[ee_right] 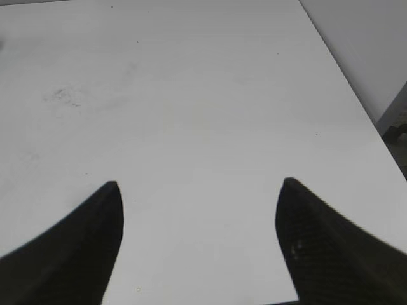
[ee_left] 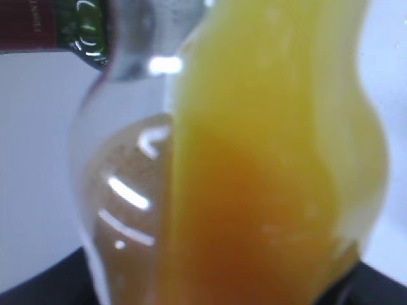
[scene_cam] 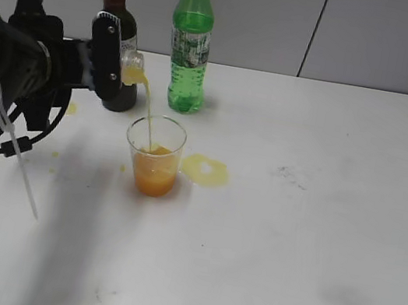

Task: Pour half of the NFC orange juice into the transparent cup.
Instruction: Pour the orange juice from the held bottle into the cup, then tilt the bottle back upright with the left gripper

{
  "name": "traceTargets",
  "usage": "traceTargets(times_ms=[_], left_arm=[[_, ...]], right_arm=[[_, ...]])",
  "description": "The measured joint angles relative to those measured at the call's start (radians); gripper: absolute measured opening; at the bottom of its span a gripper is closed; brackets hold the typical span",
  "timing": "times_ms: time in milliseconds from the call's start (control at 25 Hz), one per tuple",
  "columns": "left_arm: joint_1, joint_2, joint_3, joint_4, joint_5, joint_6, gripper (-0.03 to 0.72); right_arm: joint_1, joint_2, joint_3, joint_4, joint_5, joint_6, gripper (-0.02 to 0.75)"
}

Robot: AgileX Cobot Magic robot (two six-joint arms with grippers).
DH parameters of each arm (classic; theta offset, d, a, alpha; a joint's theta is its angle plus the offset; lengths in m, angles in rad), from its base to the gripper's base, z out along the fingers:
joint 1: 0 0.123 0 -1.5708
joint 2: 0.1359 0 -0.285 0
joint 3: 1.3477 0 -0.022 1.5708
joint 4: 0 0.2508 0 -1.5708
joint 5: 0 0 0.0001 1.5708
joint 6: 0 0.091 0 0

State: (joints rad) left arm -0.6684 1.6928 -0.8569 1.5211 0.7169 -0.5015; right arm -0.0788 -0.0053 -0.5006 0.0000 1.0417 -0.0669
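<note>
- The NFC orange juice [scene_cam: 132, 67] is being held tipped over on its side by the left gripper [scene_cam: 114, 58], above the white table [scene_cam: 291, 239] and up and to the left of the transparent cup [scene_cam: 154, 156].
- The left gripper's jaws are being kept clamped on the bottle, with one black finger [scene_cam: 108, 53] seen lying across its body in the exterior view.
- A thin stream of juice [scene_cam: 147, 115] is being poured from the bottle's neck down into the cup.
- The cup is being filled while standing upright on the table near the middle; orange juice is being shown in roughly its lower half.
- In the left wrist view, the bottle [ee_left: 254, 165] is being shown very close and blurred, with juice pooled along one side and clear plastic left bare on the other.
- A dark wine bottle [scene_cam: 121, 19] is being seen just behind the gripper, and a green soda bottle [scene_cam: 190, 43] is standing to its right, behind the cup.
- A small yellow puddle [scene_cam: 205, 169] is being seen on the table just right of the cup.
- The right gripper [ee_right: 200, 241] is being held above bare table, its two dark fingers spread wide apart with nothing between them.
</note>
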Motion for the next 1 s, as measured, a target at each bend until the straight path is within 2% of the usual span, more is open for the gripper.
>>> traceTargets(times_ms=[240,520,760,1000], left_arm=[[0.000,-0.001,-0.002,-0.032,-0.050,-0.004,0.474],[0.000,-0.033,-0.004,-0.066,-0.146,-0.128,0.474],[0.003,-0.072,-0.005,-0.115,-0.236,-0.174,0.474],[0.094,-0.130,-0.005,-0.183,-0.422,-0.279,0.474]], right_arm=[[0.000,0.000,0.000,0.000,0.000,0.000,0.571],[0.000,0.000,0.000,0.000,0.000,0.000,0.571],[0.000,0.000,0.000,0.000,0.000,0.000,0.571],[0.000,0.000,0.000,0.000,0.000,0.000,0.571]])
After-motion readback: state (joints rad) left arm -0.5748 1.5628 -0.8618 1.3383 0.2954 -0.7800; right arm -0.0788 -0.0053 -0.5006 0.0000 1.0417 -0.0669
